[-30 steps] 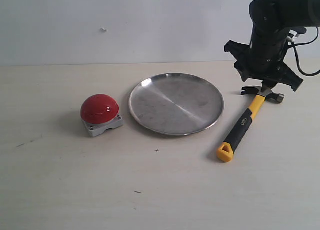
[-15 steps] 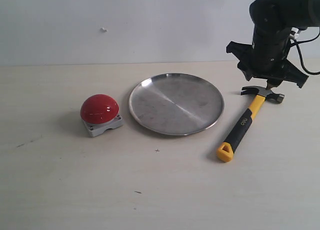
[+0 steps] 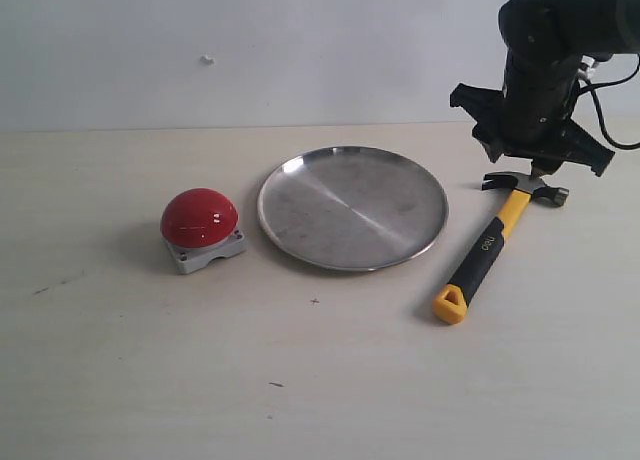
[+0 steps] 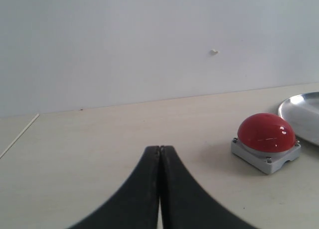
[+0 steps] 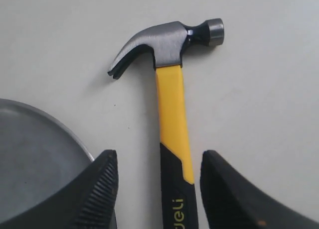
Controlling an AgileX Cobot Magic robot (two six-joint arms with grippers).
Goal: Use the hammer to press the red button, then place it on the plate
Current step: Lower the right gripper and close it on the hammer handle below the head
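Observation:
The hammer (image 3: 487,244) lies flat on the table, right of the plate (image 3: 352,207), its dark head (image 3: 527,185) at the far end and its yellow tip nearest the front. My right gripper (image 3: 540,158) hangs open above the head end. In the right wrist view the hammer's handle (image 5: 173,119) runs between the two spread fingers (image 5: 102,184) without touching either. The red button (image 3: 200,220) sits left of the plate, and it also shows as the red button (image 4: 265,134) in the left wrist view, beside my shut left gripper (image 4: 160,149), which holds nothing.
A pale wall rises behind the light wooden tabletop (image 3: 300,380). A black cable (image 3: 610,130) trails from the right arm. The plate's rim (image 5: 60,127) lies close to one right finger. A table edge line (image 4: 20,134) shows in the left wrist view.
The right gripper has stayed almost still above the hammer head. The hammer, plate and button have not moved.

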